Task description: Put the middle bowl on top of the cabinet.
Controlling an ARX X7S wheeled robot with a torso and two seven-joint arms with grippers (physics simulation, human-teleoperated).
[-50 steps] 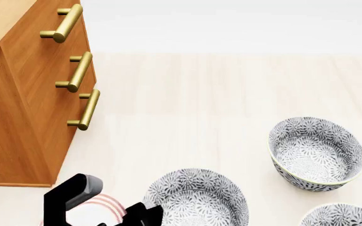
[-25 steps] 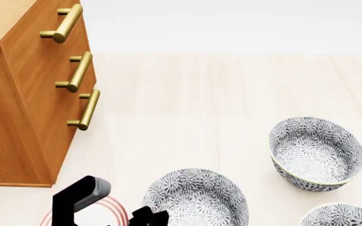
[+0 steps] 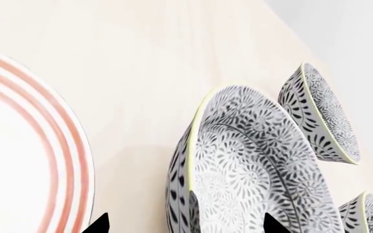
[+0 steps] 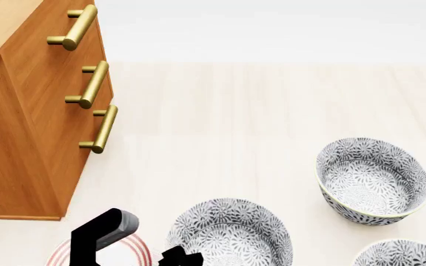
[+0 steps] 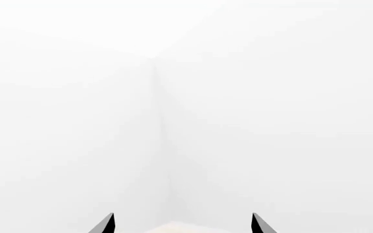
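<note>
We record one supporting surface, a pale, light-wood-grained floor (image 4: 228, 111) that fills the head view up to a white wall. Standing on it at the left is the cabinet (image 4: 28, 122), orange-brown, with three brass bar handles (image 4: 95, 83) and a lighter flat top. Along the near edge we list a white plate with red rings (image 3: 18, 145), lying flat, and just beside it the middle bowl (image 4: 232, 235), upright, grey floral, with a yellow-green rim. A second matching bowl (image 4: 372, 180) sits well apart to the right, and a third bowl (image 4: 405, 255) is cut off at the lower right corner.
</note>
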